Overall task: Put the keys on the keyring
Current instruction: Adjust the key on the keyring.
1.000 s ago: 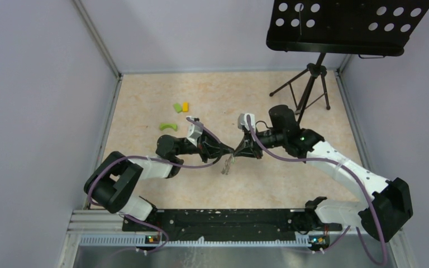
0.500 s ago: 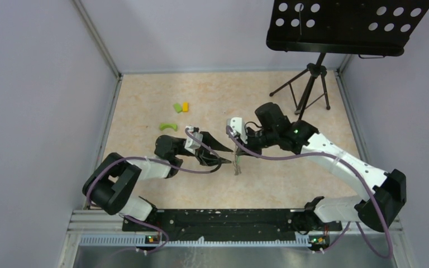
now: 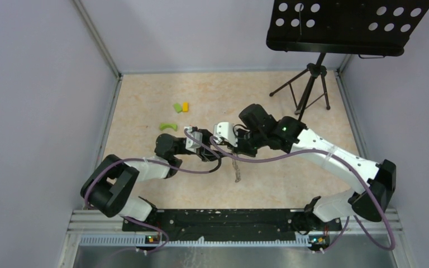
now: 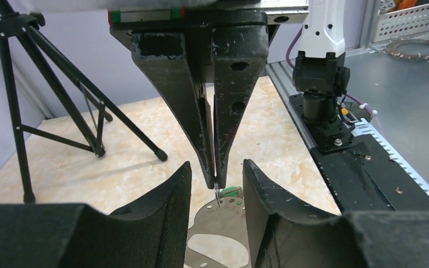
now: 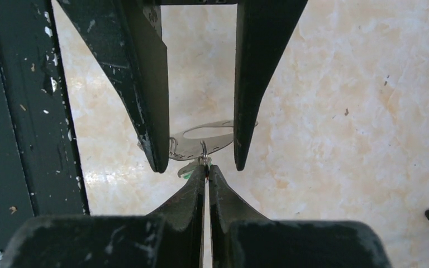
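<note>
Right gripper (image 5: 206, 166) jaws clenched on keyring (image 4: 213, 149); keys (image 3: 236, 172) dangled just below right gripper, over worktop (image 3: 229, 95); left gripper (image 4: 217, 164) jaws released, straddling right gripper's tips.

Right gripper (image 4: 214, 183) pointing down from top centre, pinching keys (image 4: 208, 216); keys dangling between spread left gripper (image 4: 217, 166) fingers at bottom.

The open fingers of our left gripper (image 4: 217, 163) flank the pinched tips of the right gripper (image 5: 207, 167), the keys (image 3: 236, 170) dangling in that gap, so we see no room there. Green blocks (image 3: 168, 126) sit farther back on the left, the tripod (image 3: 313, 70) at far right; the near table (image 3: 279, 184) lies open.
</note>
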